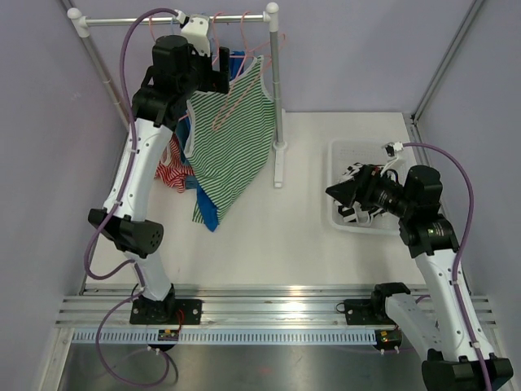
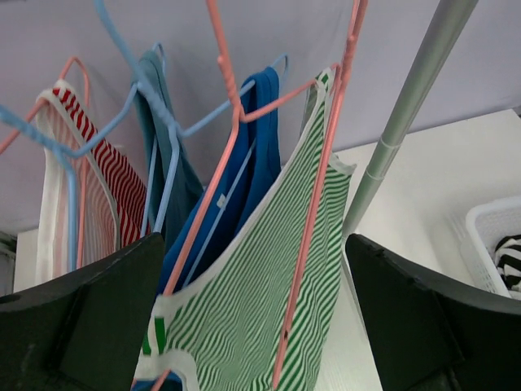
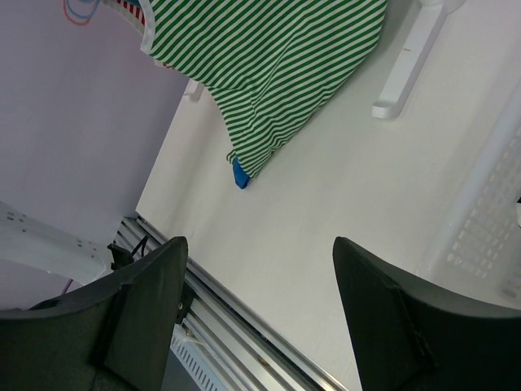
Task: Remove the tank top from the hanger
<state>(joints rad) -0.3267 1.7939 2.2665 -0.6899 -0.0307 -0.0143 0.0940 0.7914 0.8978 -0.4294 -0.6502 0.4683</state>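
Left wrist view: left hand [image 2: 256,314], jaws apart, is hovering before the top [image 2: 264,261] to free its hanger [image 2: 316,204].

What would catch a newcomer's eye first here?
The green striped tank top hanging on a pink hanger at the rail, back left, with the left gripper open right in front of it. On the right, the right gripper sits open by a white basket.

Left tool [image 2: 254,244] high, right tool [image 3: 259,244] low, both wide-jawed.
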